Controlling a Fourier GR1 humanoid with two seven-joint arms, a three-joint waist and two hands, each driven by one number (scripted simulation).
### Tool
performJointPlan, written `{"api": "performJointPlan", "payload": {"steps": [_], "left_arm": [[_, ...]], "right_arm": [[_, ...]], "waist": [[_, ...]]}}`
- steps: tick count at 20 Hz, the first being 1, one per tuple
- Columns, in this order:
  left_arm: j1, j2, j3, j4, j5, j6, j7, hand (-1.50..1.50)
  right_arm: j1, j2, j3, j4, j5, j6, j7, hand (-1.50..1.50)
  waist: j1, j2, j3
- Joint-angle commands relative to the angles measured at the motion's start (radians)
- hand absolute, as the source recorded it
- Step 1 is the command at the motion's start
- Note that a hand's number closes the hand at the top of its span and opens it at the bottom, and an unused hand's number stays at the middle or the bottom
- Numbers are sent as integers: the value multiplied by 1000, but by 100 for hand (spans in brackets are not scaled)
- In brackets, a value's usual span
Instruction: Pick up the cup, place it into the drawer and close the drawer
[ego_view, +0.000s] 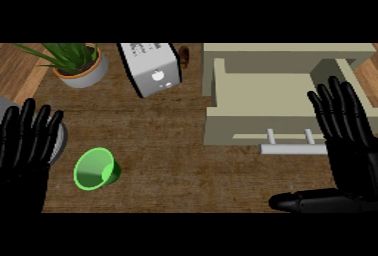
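Counter (184, 165): green cup (96, 168), perhaps sideways

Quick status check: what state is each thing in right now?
cup: on the counter, unheld, empty.
drawer: pulled open, nothing visible inside.
left hand: open, resting at the left edge.
right hand: open, over the drawer's right side.

Light is even and moderate, seemingly from above, with no hard cast shadows on the dark brown counter (184, 170). The pale drawer (266, 95), upper right, is a bright area, its inner walls slightly shaded. The white box, top centre, has a soft sheen. The cup (96, 168), lower left, is shaded inside. The left hand (26, 145) and right hand (347, 135) are near-black with faint highlights.
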Motion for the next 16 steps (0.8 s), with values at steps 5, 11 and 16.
{"api": "performJointPlan", "payload": {"steps": [5,11,16], "left_arm": [[18,-30,-18,75,-15,-17,-72,-150],[17,-32,-48,-24,-43,63,44,-150],[45,-32,-95,59,-73,85,-41,-150]], "right_arm": [[-25,8,-15,24,-14,10,10,-150],[-54,-1,-34,50,-21,21,1,-150],[-34,2,-39,17,-20,21,-10,-150]], "waist": [[-1,-1,0],[0,-1,0],[-2,-1,0]]}}
